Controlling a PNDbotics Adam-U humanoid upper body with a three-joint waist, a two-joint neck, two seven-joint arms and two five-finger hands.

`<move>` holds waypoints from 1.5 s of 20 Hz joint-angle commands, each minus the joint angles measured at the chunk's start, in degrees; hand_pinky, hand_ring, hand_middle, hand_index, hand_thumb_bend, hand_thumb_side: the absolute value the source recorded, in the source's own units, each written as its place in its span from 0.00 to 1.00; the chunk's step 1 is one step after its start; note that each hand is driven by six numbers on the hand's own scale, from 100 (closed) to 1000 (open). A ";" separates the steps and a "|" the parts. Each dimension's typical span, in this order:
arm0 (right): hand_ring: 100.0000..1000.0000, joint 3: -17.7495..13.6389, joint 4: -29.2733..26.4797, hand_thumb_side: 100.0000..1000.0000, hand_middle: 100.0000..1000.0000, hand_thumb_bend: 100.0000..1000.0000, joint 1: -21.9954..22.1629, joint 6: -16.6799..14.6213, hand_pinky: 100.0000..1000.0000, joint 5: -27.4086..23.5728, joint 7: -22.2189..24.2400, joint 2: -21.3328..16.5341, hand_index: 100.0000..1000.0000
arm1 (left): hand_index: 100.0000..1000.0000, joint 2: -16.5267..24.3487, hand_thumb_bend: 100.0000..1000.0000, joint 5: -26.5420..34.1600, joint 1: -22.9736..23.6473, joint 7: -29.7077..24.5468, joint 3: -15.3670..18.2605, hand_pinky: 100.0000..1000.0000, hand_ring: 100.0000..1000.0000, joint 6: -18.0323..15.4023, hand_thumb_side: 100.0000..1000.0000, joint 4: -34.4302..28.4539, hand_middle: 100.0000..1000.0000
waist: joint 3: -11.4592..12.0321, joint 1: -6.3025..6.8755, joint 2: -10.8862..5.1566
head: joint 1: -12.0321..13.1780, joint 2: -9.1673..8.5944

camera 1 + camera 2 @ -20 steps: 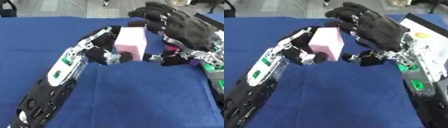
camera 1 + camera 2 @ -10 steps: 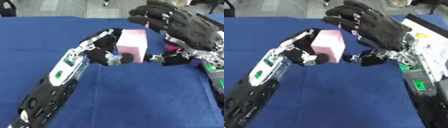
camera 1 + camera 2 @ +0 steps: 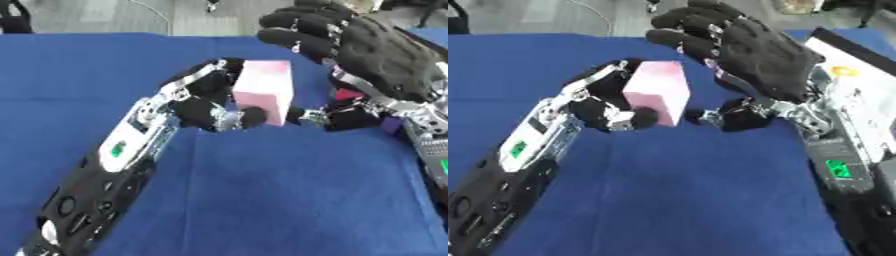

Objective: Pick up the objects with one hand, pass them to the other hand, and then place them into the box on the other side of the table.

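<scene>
- Block (image 3: 262,90), pink, sits upright in the left hand (image 3: 206,102), whose fingers curl round it above the blue table (image 3: 262,200).
- Right hand (image 3: 754,55) hovers just right of block, fingers spread.
- Right eye view alone shows a white box (image 3: 855,87) right of block.

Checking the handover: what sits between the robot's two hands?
The pink block, held in the left hand; the right hand arches open just beside it. Clearest in the right eye view.

The right robot hand (image 3: 754,55) still arches beside the pink block (image 3: 262,90), its thumb as close to the block's lower edge as a second ago.
</scene>
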 commanded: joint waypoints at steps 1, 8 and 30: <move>0.92 -0.44 -1.17 0.00 0.90 0.48 -0.93 -0.32 0.97 -0.90 -0.21 -1.44 0.92 | 0.56 -0.28 0.26 0.25 -1.21 0.18 0.36 0.61 0.44 -0.28 0.06 -0.53 0.44 | -0.10 -0.90 -1.71 | 0.06 -0.14; 0.92 -0.24 -1.17 0.00 0.89 0.37 -0.92 -1.47 0.98 -2.95 1.80 -1.88 0.84 | 0.56 -0.77 0.24 0.42 -1.56 0.73 0.51 0.62 0.44 -0.38 0.06 -0.27 0.44 | 0.00 -1.10 -1.67 | 0.09 -0.14; 0.79 -1.51 -1.17 0.00 0.69 0.02 -0.53 -0.03 0.80 -9.24 -5.45 -2.30 0.41 | 0.63 -1.17 0.34 0.61 -1.97 0.28 0.30 0.65 0.51 -0.65 0.24 0.27 0.51 | -0.18 -1.02 -1.74 | 0.11 -0.14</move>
